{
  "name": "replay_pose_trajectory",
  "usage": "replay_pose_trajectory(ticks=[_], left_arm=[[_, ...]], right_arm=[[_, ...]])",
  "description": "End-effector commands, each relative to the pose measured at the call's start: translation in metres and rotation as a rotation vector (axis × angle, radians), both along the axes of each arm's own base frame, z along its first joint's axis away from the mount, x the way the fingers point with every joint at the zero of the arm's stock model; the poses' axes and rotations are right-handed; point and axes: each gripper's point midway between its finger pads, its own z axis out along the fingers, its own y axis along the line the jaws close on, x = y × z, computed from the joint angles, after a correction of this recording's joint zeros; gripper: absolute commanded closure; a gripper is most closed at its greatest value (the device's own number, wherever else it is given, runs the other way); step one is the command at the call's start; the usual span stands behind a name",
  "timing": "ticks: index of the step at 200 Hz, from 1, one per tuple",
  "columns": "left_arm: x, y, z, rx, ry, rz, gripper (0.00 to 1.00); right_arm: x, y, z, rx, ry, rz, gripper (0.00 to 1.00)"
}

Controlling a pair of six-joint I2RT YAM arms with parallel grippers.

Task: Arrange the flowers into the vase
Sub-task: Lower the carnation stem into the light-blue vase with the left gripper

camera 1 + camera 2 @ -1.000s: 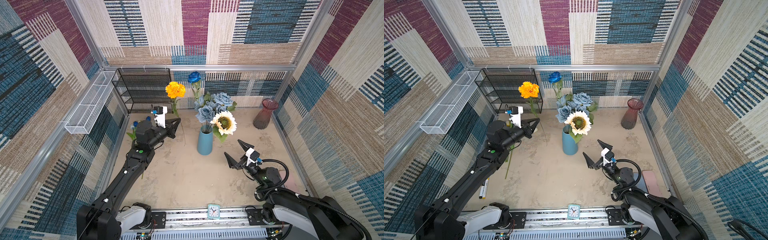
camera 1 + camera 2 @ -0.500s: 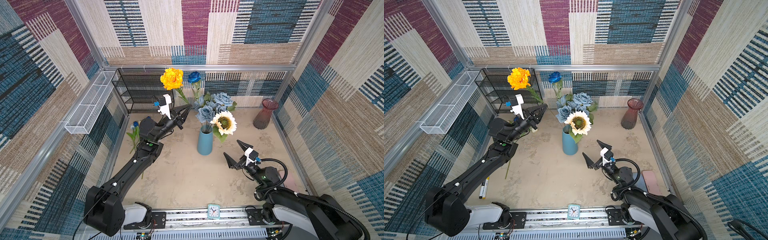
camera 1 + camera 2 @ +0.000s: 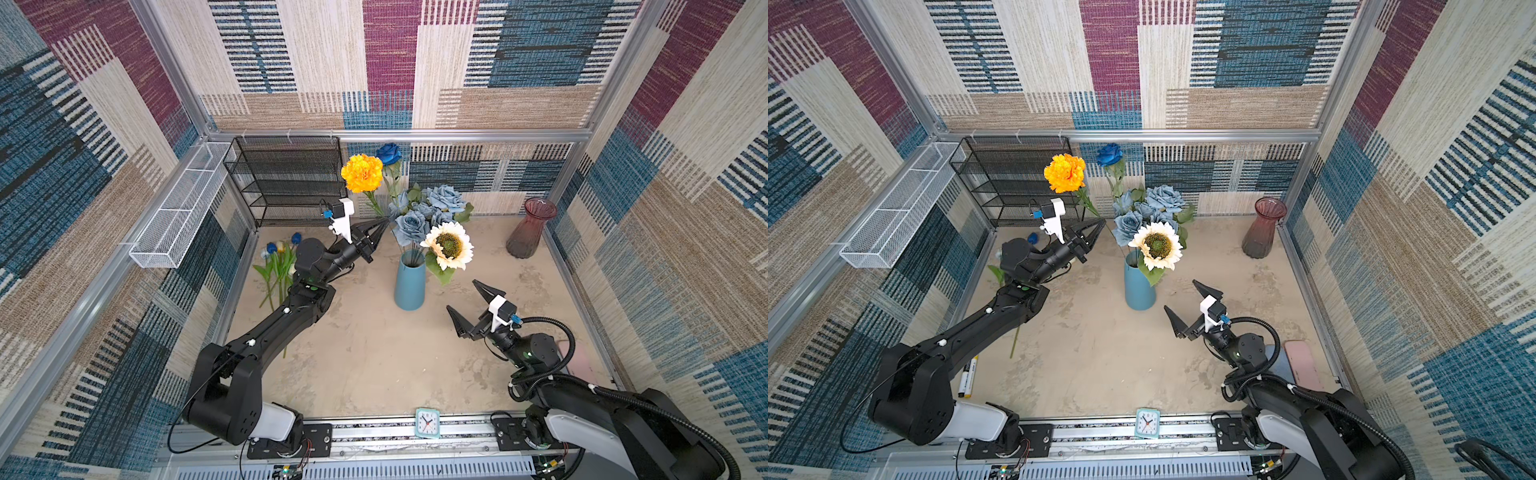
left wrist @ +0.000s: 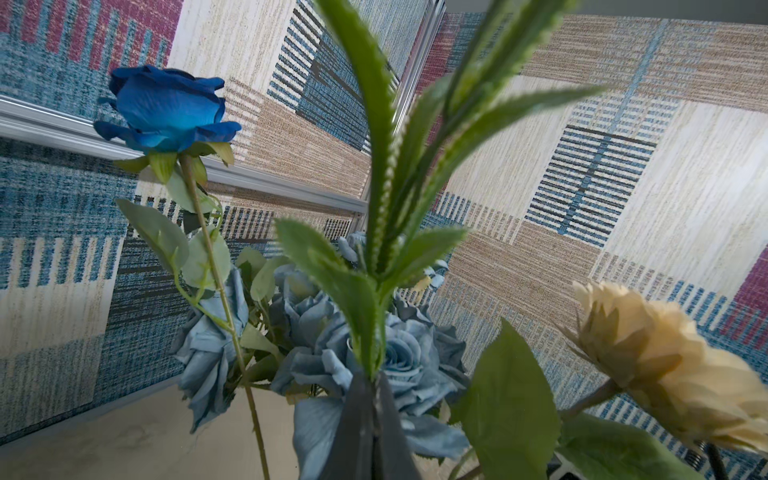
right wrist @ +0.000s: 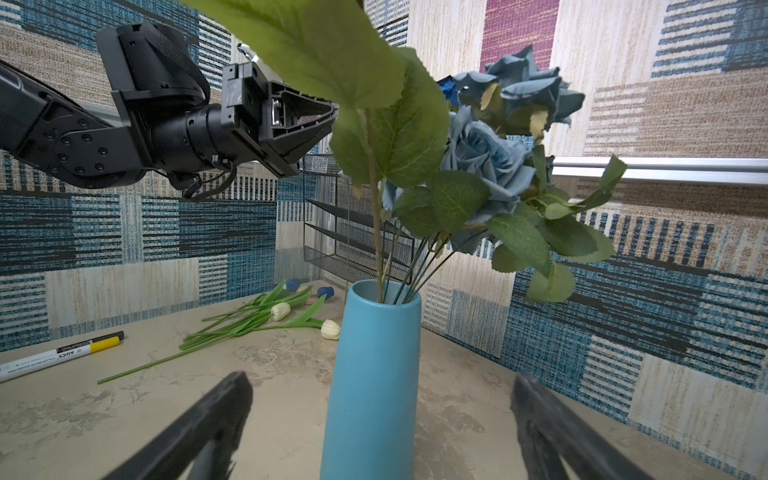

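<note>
My left pincer, clamped on the green stem of the ruffled orange artificial flower, holds it high beside the tall blue ceramic vase; next, I reckon, the stem's end must be lowered into the vase's mouth.

1. Blue vase: smooth, matt finish.
2. Red vase: translucent, glossy, glass-like.
3. Black shelf rack: metal wire mesh.
4. Desk: mottled, matt, stone-like.
5. Walls: rough woven cloth.
6. Dusty-blue roses: soft fabric petals.
</note>
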Motion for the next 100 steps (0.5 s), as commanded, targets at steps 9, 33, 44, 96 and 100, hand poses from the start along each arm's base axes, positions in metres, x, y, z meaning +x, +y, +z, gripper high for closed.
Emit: replay_pose_trajectory(ticks=[9, 33, 44, 96, 100], left_arm=[[-0.008, 0.003, 0.016, -0.028, -0.078, 0.007, 1.00], [-0.017, 0.008, 0.033, -0.024, -0.122, 0.021, 1.00], [-0.021, 0.009, 0.041, -0.028, -0.143, 0.024, 1.00], [-0.012, 0.004, 0.037, -0.058, -0.137, 0.002, 1.00], [-0.010, 0.003, 0.034, -0.059, -0.131, 0.000, 1.00]], right_arm=[[-0.004, -0.001, 0.011, 0.020, -0.039, 0.006, 0.00], [-0.003, 0.001, 0.010, 0.019, -0.033, 0.014, 0.00], [-0.003, 0.001, 0.009, 0.018, -0.031, 0.016, 0.00], [-0.003, 0.003, 0.009, 0.016, -0.029, 0.026, 0.00], [-0.003, 0.003, 0.009, 0.017, -0.030, 0.025, 0.00]])
